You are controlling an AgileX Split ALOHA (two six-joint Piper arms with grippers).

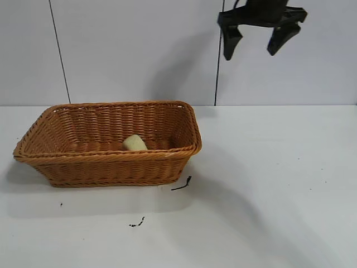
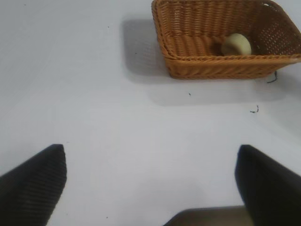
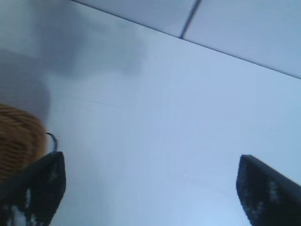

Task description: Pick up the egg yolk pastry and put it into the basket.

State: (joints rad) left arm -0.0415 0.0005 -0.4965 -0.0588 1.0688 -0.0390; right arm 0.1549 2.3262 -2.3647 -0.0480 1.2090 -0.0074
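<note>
A: Describe the surface and the room.

B: A matte white surface (image 1: 268,184) is carrying everything, and a pale panelled wall (image 1: 139,50) with thin dark seams is standing behind it. Two small dark scraps (image 1: 182,184) are lying on the surface just beside the basket's near corner.

A: Materials and shapes?

B: The basket (image 1: 111,167) is showing orange-brown woven wicker, a rectangular form, flared sides and a braided rim. The egg yolk pastry (image 1: 134,143) is sitting inside it against the near wall, a small, matte, pale yellow-green rounded piece.

A: Claw states?

B: The right claw (image 1: 255,43) is hanging high in the air with its black fingers spread apart, gripping nothing; the basket and pastry are lying well below it and off to one side. The left claw (image 2: 150,183) is also standing apart and empty above bare surface, with the basket well ahead of it.
</note>
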